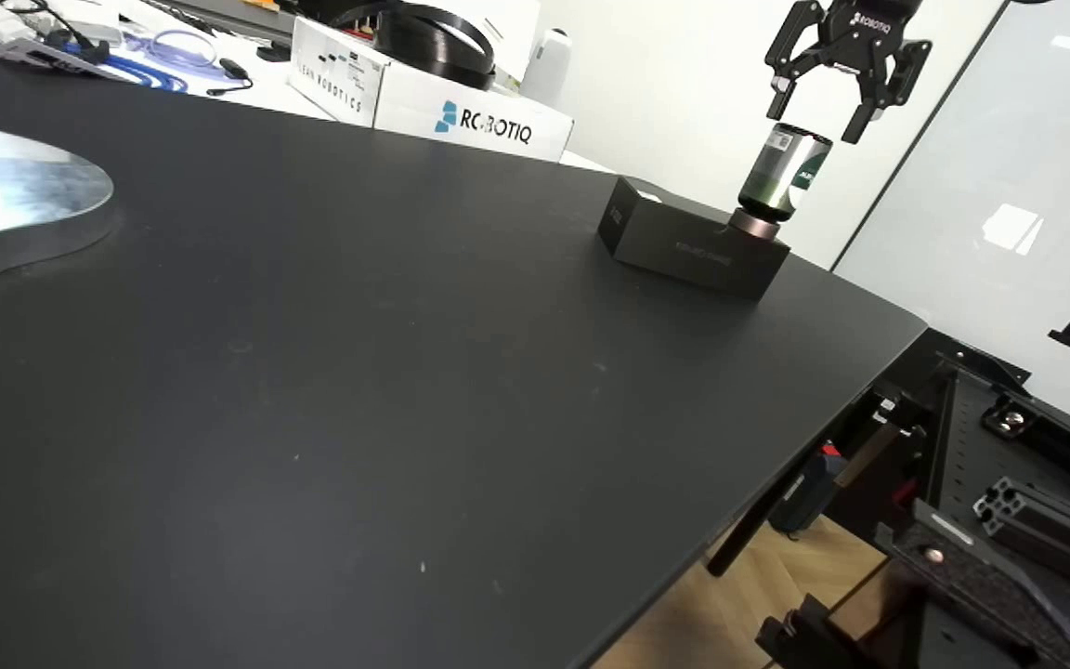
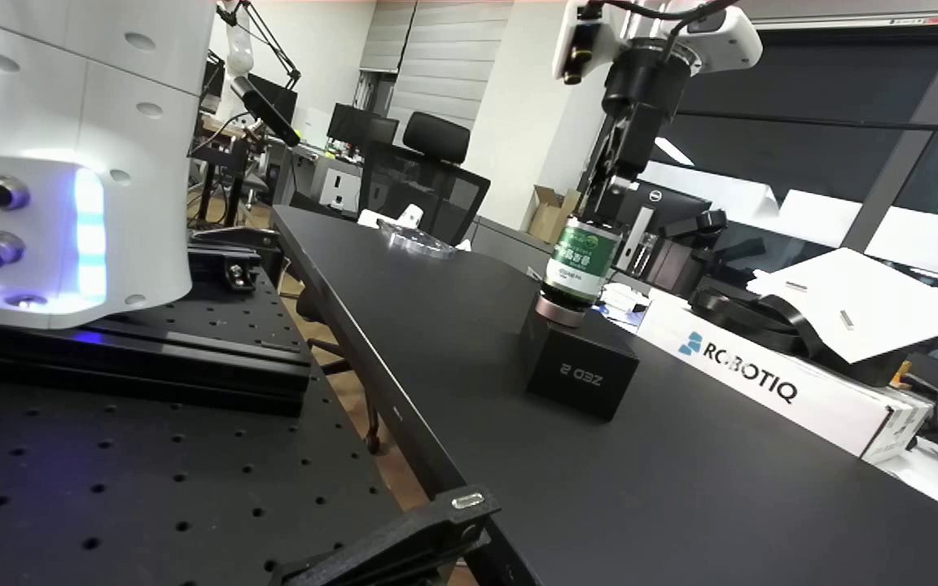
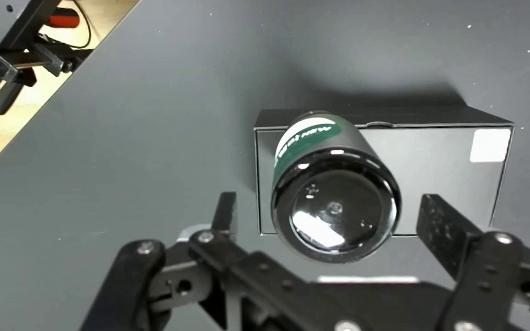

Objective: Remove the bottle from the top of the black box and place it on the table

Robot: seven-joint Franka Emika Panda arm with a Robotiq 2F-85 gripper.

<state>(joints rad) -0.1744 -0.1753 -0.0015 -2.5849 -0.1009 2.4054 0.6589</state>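
Black table [image 1: 358,372], bottle [image 1: 784,172] just beneath spread claw [image 1: 812,124]

Low over the table [image 1: 386,372], an exterior view looks across to the black box [image 1: 684,246] right of centre. From close beside the white robot base [image 2: 54,183], near left, an exterior view faces along the table toward a far chair [image 2: 420,183]. The wrist view looks down from just above the bottle [image 3: 334,188]. Both exterior views share the bottle, black box and a white Robotiq carton [image 1: 470,119].
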